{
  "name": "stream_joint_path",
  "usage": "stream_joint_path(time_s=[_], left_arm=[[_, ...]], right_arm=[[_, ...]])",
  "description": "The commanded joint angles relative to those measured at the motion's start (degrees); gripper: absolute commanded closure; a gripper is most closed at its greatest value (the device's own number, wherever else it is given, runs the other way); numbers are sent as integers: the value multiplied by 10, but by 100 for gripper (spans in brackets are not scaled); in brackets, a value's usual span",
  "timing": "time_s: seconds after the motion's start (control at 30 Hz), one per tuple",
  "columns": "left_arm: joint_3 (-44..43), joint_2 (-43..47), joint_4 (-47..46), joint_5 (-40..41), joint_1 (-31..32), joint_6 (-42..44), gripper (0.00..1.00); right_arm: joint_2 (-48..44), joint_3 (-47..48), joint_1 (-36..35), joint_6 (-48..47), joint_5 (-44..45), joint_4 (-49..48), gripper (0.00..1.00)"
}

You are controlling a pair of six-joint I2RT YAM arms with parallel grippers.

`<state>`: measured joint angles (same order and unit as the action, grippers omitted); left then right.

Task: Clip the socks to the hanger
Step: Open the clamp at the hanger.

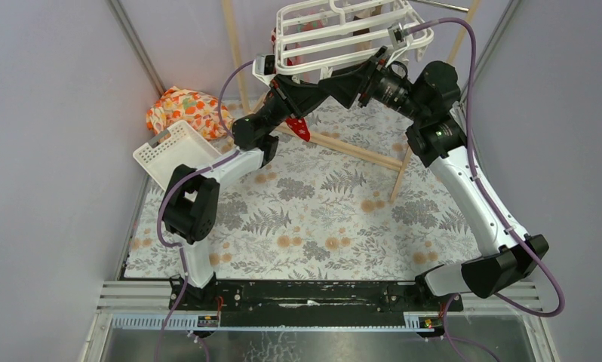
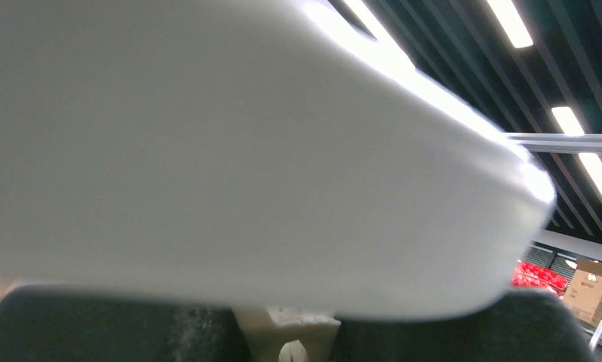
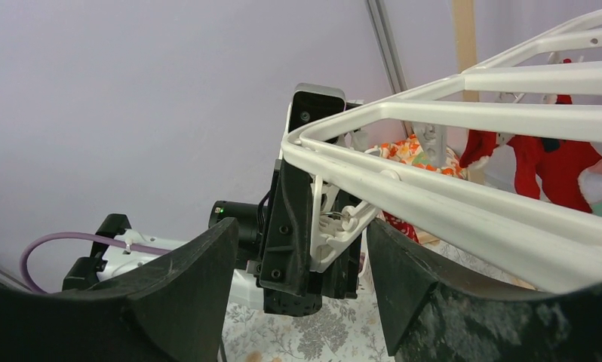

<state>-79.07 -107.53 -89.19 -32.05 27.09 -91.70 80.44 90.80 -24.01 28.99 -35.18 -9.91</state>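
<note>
Both arms reach up to the hanger; right jaws apart, left jaws' state unclear.

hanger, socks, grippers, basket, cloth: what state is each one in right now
hanger: raised above the table
left gripper: at the hanger's corner, open or shut unclear
right gripper: open, empty
red sock: hanging under the hanger
basket: tilted at the table's left edge
cloth: crumpled in a heap
</note>
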Motion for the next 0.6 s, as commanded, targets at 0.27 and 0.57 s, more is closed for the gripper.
stream_joint_path(time_s=[0.27,0.57], left_arm=[[-12,-9,-33,-19,19,-19,100],[-9,-10,-33,-19,20,-19,100]], right_arm=[[10,-18,-9,21,26,-85,43],[3,-34,-10,26,45,-110,33]])
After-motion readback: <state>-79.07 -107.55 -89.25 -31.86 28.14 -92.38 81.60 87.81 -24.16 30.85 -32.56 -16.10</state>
